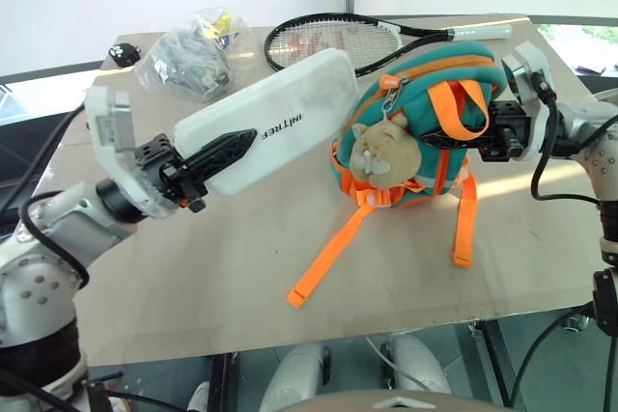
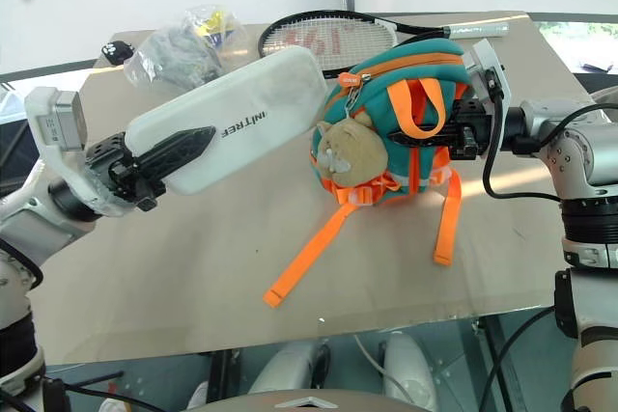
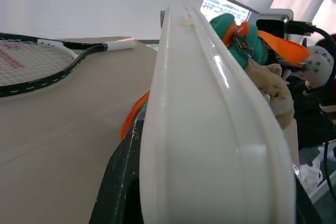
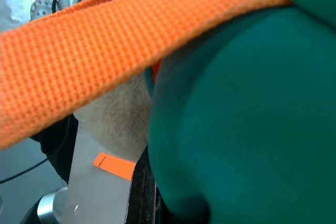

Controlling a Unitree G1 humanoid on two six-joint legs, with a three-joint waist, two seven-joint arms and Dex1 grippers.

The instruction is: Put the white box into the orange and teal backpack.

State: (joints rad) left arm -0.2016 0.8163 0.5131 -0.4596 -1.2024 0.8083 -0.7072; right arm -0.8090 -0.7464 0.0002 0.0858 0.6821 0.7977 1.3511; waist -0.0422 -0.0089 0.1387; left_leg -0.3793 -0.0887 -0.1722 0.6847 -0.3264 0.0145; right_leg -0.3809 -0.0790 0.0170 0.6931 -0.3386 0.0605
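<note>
While the tan tabletop (image 1: 241, 277) is lit by bright daylight from the white wall behind, a tennis racket (image 1: 333, 42) and a clear bag of odds and ends (image 1: 188, 60) are seen lying at its far edge in the left eye view. The left gripper (image 1: 217, 153) is clamped tight on the white box (image 1: 275, 118), which is held up off the table, tilted, its far end touching the orange and teal backpack (image 1: 425, 123).

In the right eye view, the right gripper (image 2: 439, 137) is pinched shut on the backpack's teal fabric; a beige plush charm (image 2: 343, 153) is hung on the front.

From the left wrist, the box is seen edge-on, still outside the backpack.

From the right wrist, the orange strap and teal fabric are seen up close.
</note>
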